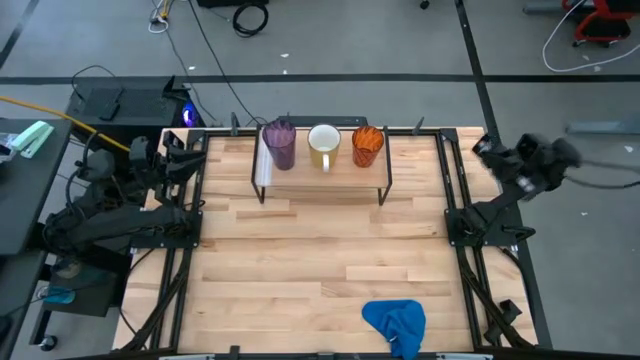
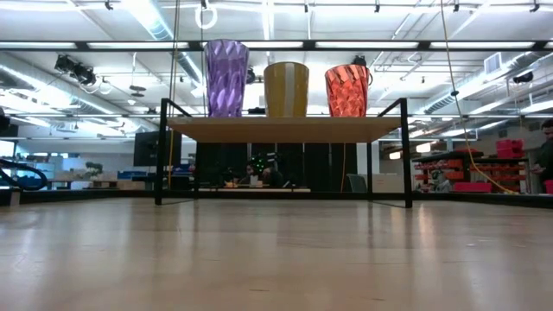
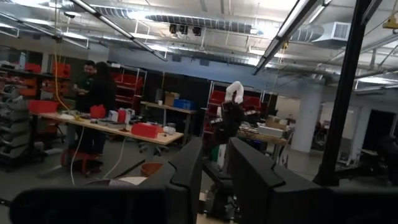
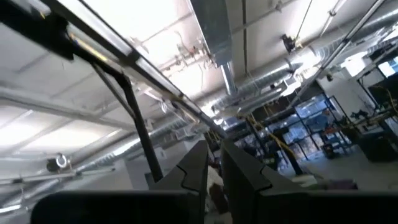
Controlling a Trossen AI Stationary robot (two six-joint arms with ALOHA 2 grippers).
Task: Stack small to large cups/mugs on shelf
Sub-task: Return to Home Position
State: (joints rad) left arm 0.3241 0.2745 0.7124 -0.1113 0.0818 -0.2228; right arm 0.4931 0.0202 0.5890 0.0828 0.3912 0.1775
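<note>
Three cups are standing side by side on the shelf [image 1: 322, 178], not nested; your left end effector [image 3: 214, 180] and right end effector [image 4: 214, 165] are idling nearly closed, empty, off the table [image 1: 300, 270].

left gripper [image 3: 214, 180]: nearly closed, parked | right gripper [image 4: 214, 165]: nearly closed, raised

Three vessels stand upright in a row on the low wooden shelf [image 1: 320, 180]: purple tumbler [image 1: 279, 145], yellow mug [image 1: 323, 146] in the middle, orange cup [image 1: 367, 146].
</note>
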